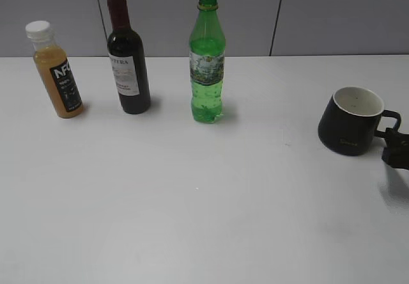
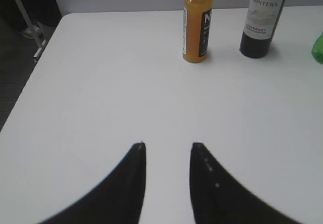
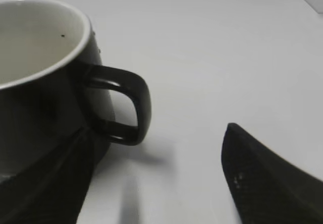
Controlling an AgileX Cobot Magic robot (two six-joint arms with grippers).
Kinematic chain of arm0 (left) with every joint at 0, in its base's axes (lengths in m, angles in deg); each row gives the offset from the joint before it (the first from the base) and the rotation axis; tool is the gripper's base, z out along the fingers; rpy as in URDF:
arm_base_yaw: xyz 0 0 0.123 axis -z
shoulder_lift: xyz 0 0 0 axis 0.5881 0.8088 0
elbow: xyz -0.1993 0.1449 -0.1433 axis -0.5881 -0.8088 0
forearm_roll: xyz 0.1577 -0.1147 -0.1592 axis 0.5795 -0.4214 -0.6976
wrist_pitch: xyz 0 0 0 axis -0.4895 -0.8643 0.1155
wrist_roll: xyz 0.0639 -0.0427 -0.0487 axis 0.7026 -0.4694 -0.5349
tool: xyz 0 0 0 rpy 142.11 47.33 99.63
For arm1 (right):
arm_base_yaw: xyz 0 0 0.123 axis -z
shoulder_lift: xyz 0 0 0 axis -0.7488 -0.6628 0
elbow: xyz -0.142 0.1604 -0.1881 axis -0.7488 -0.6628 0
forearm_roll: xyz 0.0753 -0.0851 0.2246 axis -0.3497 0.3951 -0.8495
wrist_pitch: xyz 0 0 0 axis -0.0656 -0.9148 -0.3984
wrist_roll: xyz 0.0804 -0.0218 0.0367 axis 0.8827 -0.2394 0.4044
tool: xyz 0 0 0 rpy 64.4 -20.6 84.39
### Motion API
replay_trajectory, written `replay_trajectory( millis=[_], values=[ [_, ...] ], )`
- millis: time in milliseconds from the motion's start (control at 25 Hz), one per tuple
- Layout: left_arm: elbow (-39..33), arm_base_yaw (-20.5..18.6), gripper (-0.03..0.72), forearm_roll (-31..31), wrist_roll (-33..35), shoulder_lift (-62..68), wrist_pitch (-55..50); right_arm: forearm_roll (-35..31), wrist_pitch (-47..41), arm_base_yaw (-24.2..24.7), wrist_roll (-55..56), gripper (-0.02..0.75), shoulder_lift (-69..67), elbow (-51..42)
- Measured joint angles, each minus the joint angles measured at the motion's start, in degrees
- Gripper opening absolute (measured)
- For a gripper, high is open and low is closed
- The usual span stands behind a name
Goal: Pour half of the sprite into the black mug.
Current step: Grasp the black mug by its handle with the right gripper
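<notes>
The sprite (image 1: 207,60), a slim green bottle with a green-and-white label and a green cap, stands upright at the back middle of the table. Only its edge shows in the left wrist view (image 2: 318,46). The black mug (image 1: 349,120) with a white inside stands upright at the right, handle pointing right. My right gripper (image 1: 396,148) is at the mug's handle. In the right wrist view the gripper (image 3: 159,138) is open, and the mug (image 3: 35,88) and its handle (image 3: 123,108) lie between the fingers, near the left one. My left gripper (image 2: 169,148) is open and empty over bare table.
A dark wine bottle (image 1: 128,57) and an orange juice bottle (image 1: 56,70) stand left of the sprite; both also show in the left wrist view, wine (image 2: 263,19) and juice (image 2: 197,24). The table's left edge (image 2: 30,77) is near the left arm.
</notes>
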Motion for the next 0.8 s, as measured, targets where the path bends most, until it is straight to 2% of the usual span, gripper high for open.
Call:
replay_trajectory(
  millis=[320,800],
  values=[
    [0.0,0.0,0.237,0.0,0.0,0.0,0.0,2.89,0.0,3.16,0.0,0.593,-0.25,1.31],
    [0.0,0.0,0.237,0.0,0.0,0.0,0.0,5.6,0.0,3.47,0.64,0.593,-3.39,4.34]
  ],
)
